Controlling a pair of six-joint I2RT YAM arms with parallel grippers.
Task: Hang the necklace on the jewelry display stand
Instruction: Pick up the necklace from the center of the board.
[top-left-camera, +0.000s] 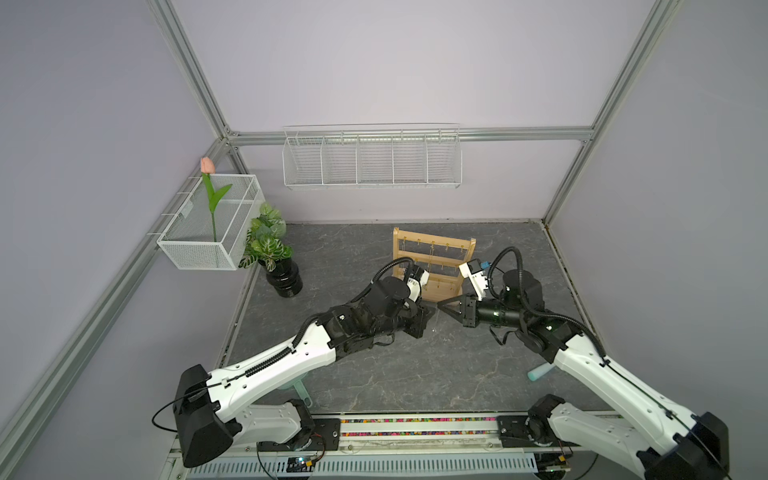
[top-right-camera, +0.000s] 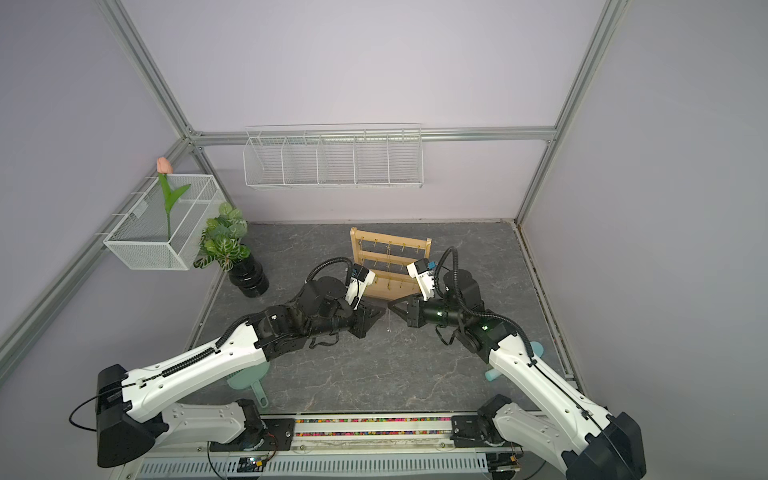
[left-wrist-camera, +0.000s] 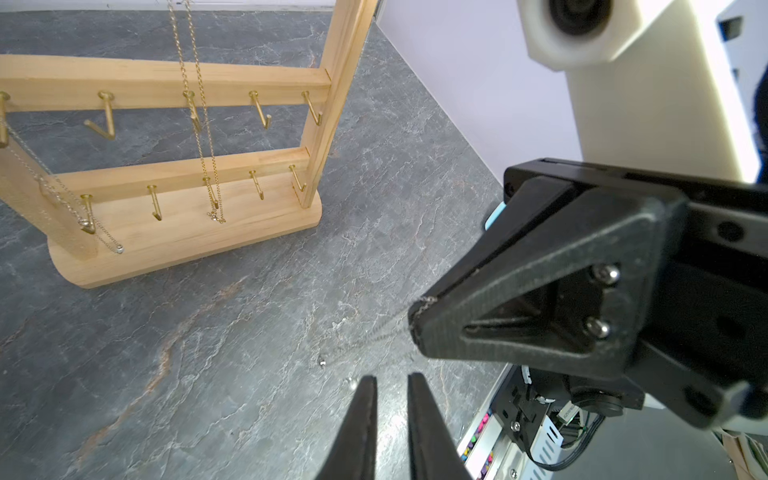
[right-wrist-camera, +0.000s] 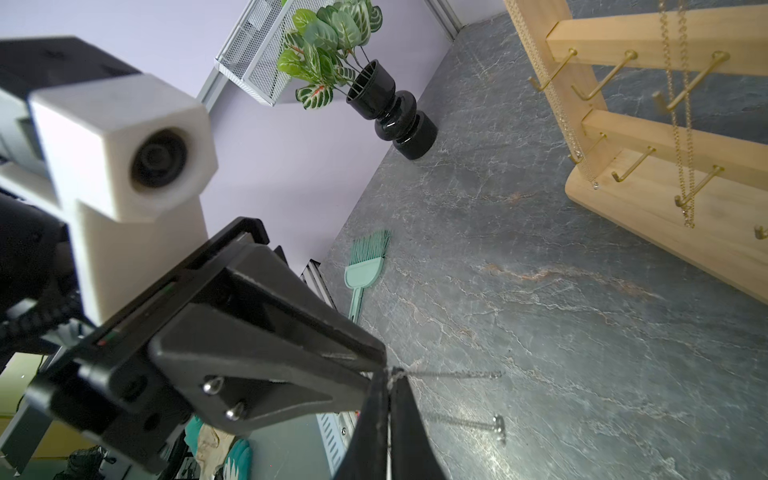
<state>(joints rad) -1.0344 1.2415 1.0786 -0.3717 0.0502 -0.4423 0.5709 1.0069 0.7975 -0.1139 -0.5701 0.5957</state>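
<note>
Silver necklace (right-wrist-camera: 457, 375) is pinched in the closed right hand (right-wrist-camera: 390, 380) and dangles clear of the table (left-wrist-camera: 208, 353), probably so its loop can be spread. The left hand (left-wrist-camera: 392, 379) hovers just beside it, slightly parted and empty. Beyond, one jewelry display stand (left-wrist-camera: 187, 249) already carries two: one gold chain (left-wrist-camera: 203, 124), one silver chain (left-wrist-camera: 50, 183).

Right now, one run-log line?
right jaws: shut on necklace | left jaws: slightly open | necklace: not yet on jewelry display stand | phase: pre-hang
</note>
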